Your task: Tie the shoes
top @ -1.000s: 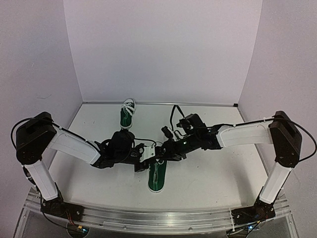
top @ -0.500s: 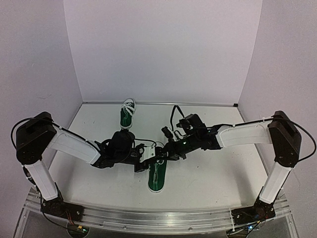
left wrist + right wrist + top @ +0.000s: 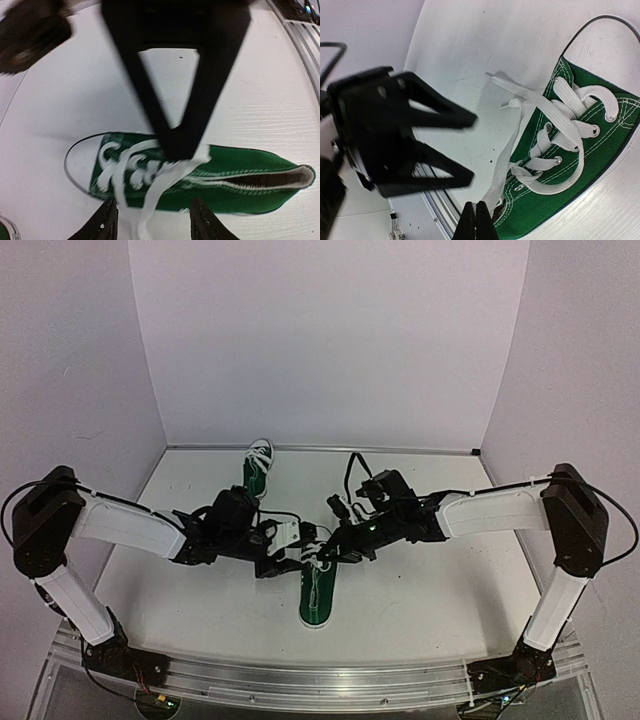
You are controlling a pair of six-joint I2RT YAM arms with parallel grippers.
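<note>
Two dark green shoes rest on the counter (image 3: 440,585): the near shoe (image 3: 316,598) at centre front, heel toward the arm bases, and the far shoe (image 3: 257,468) close to the back wall. The right claw (image 3: 476,212) is pinched together on a white lace (image 3: 506,165) of the near shoe. The left claw (image 3: 152,207) stands apart just over that shoe, gripping nothing.
</note>
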